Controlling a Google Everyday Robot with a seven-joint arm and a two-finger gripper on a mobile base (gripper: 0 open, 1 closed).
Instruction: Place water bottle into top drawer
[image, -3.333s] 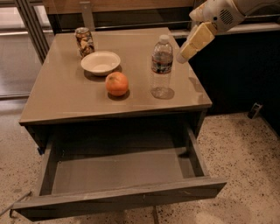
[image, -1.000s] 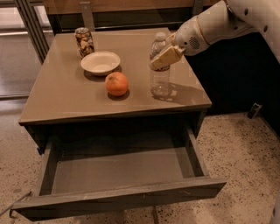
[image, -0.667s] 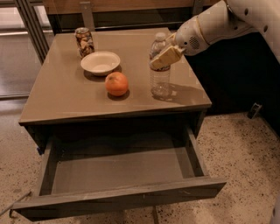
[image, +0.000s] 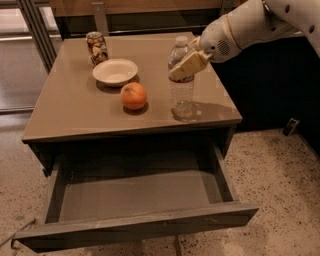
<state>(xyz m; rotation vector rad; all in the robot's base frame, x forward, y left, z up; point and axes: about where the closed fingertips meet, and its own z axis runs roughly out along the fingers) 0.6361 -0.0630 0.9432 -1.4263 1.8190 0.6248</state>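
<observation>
- A patterned can (image: 96, 47), a white bowl (image: 115, 71) and an orange (image: 133, 95) sit on the desk (image: 65, 110), left of the tool (image: 187, 64).
- The water bottle (image: 181, 95) is held upright just above the desk, with the tool across its upper middle. The tool is clamped on it.
- The top drawer (image: 135, 227) is pulled open, below the tool.
</observation>
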